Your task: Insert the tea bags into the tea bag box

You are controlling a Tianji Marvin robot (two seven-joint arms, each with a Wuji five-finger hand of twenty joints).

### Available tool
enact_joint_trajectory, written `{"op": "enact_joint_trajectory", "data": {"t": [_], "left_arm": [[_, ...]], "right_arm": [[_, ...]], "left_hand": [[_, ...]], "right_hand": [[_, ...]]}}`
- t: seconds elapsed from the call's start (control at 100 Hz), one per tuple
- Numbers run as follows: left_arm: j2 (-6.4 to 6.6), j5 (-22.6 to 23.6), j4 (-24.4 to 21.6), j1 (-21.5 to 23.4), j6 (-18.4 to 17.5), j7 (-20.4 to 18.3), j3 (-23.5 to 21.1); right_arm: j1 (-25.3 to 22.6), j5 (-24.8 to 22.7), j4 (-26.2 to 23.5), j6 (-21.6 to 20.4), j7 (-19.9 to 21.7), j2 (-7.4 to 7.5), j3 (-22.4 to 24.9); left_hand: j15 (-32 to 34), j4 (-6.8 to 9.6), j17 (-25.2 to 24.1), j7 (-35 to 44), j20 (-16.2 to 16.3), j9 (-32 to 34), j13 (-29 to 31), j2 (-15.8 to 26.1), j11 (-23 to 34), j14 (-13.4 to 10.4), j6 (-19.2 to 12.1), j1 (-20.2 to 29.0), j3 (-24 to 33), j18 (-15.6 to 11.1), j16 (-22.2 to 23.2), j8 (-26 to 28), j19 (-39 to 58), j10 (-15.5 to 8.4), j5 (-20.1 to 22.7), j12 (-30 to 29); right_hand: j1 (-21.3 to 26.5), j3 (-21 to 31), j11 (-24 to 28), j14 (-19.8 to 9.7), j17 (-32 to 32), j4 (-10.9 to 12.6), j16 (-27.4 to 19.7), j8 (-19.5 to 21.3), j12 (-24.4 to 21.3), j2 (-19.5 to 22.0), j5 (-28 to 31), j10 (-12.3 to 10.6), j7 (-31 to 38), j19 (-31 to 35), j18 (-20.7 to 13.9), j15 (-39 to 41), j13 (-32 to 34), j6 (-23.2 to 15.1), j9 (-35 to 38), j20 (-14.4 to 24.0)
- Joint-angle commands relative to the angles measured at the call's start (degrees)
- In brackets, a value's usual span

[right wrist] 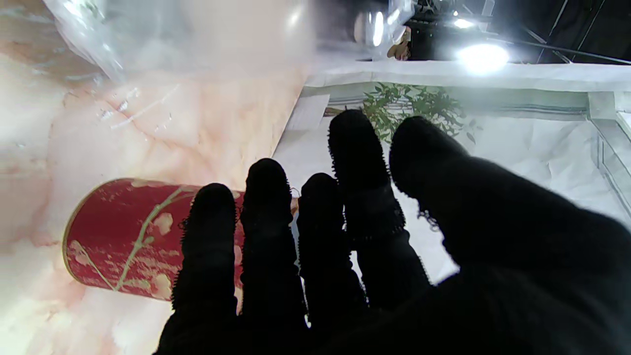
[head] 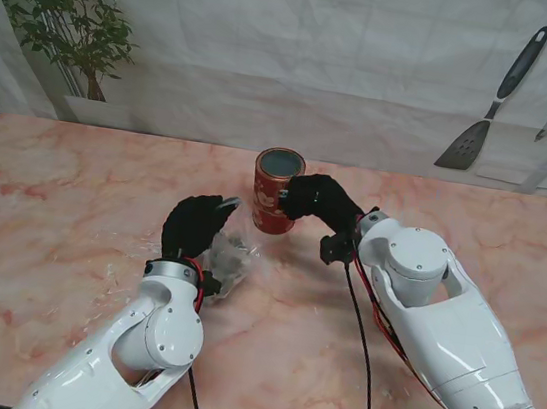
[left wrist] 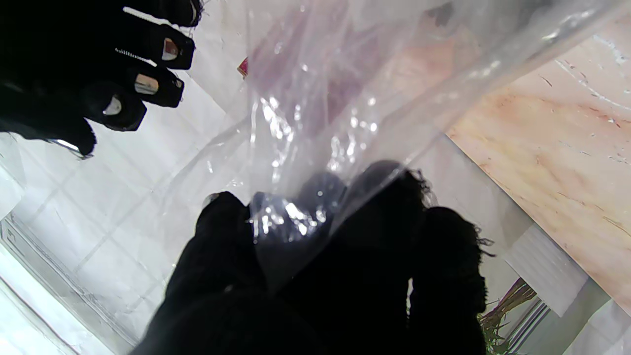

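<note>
Pink-veined marble desk (head: 47, 235): carries the tin.

Red cylindrical tea tin with gold floral print (head: 275, 193): upright at desk centre, lid off, mouth open upward.

Crumpled clear plastic bag (head: 229, 257): held up off the desk, left of the tin and nearer to me, just beside it; contents too blurred to make out.

Right robot hand (head: 317, 198), black-gloved: fingers open at the tin's right side, not clamping it.

Left robot hand (head: 195, 226), black-gloved: fingers closed on the bag's film, pinching it.
</note>
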Motion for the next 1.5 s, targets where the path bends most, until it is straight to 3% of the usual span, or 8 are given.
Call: {"op": "enact_joint_trajectory", "data": {"t": [0.0, 0.52, 0.8, 1.19, 1.33, 1.49], "left_arm": [[-0.11, -0.1, -0.7, -0.3, 0.1, -0.5, 0.0], [-0.4, 0.0, -0.5, -0.8, 0.2, 0.3, 0.7], [-0.91, -0.4, -0.2, -1.0, -0.8, 1.7, 1.9], [-0.92, -0.3, 0.0, 0.4, -5.6, 3.2, 3.7], [-0.7, 0.3, 0.0, 1.2, -7.5, 3.4, 4.1], [-0.79, 0.5, 0.4, 0.9, -8.6, 3.9, 4.9]], "right_arm": [[-0.7, 0.6, 0.7, -0.5, 1.7, 0.22, -0.5], [0.1, 6.3, 6.8, -5.7, 9.7, 0.37, -3.1], [1.2, 7.7, 10.0, -6.5, 11.3, -0.15, -4.9], [4.3, 7.6, 14.8, -5.3, 11.6, -1.36, -8.3], [4.8, 7.3, 15.3, -4.6, 10.4, -1.77, -8.9], [6.0, 5.9, 15.7, -3.1, 11.2, -1.6, -10.4]], "left_hand": [[-1.0, 1.47, 0.9, 2.7, -0.6, -0.7, 1.6, 3.4, -0.6, 0.1, 1.2, 5.8, 0.5, -3.5, 0.5, 0.9, 1.9, -6.8, 0.8, -0.9], [-2.3, 1.48, 1.2, 2.6, -1.0, -0.9, 1.8, 3.4, -0.8, -0.1, 1.1, 5.8, 0.3, -3.5, -0.3, 0.9, 1.3, -7.3, 0.6, -1.2], [-2.3, 1.48, 1.3, 2.5, -1.2, -0.9, 1.7, 3.4, -0.7, -0.2, 1.1, 5.9, 0.2, -3.5, -0.4, 0.9, 1.1, -7.3, 0.6, -1.2], [-2.1, 1.49, 1.4, 2.5, -1.3, -0.9, 1.8, 3.3, -0.6, -0.1, 1.1, 6.0, 0.3, -3.5, -0.5, 0.9, 1.1, -7.2, 0.6, -1.3], [-2.1, 1.5, 1.4, 2.5, -1.4, -0.8, 1.7, 3.3, -0.6, 0.0, 1.1, 6.0, 0.2, -3.5, -0.5, 0.9, 1.1, -7.2, 0.6, -1.3], [-2.1, 1.49, 1.4, 2.5, -1.4, -0.8, 1.8, 3.4, -0.6, -0.1, 1.1, 5.9, 0.2, -3.5, -0.5, 0.9, 1.1, -7.2, 0.6, -1.3]], "right_hand": [[1.8, 1.0, 2.4, 0.2, 0.6, -2.9, 1.0, -1.0, 0.7, -2.1, 2.8, -1.5, 0.1, 2.1, 1.0, 2.0, 2.0, -0.9, 0.8, 0.9], [1.7, 1.1, 2.9, -0.1, 0.6, -3.2, 1.5, -2.0, 1.2, -2.6, 3.2, -2.1, -0.4, 2.5, 0.8, 2.2, 2.2, -1.4, 1.0, 0.9], [1.3, 0.8, 3.2, -0.4, 0.6, -3.2, 1.8, -2.5, 1.5, -2.9, 3.1, -2.3, -0.6, 2.7, 0.5, 2.3, 2.4, -1.8, 1.1, 1.0], [-0.1, 0.7, 3.8, -0.9, 1.1, -3.3, 2.8, -4.3, 3.2, -3.8, 2.9, -3.3, -1.6, 3.9, 0.2, 3.1, 3.2, -3.3, 1.7, 1.5], [-1.0, 1.0, 4.2, -1.0, 1.3, -3.4, 3.8, -6.9, 4.7, -4.1, 2.8, -3.7, -3.3, 4.9, 0.2, 3.6, 4.0, -4.2, 2.5, 1.9], [-1.6, 0.1, 4.6, -1.2, 1.7, -3.4, 5.0, -11.8, 6.2, -3.6, -0.2, -4.3, -6.9, 6.1, 0.2, 4.2, 4.8, -9.1, 3.5, 2.5]]}}
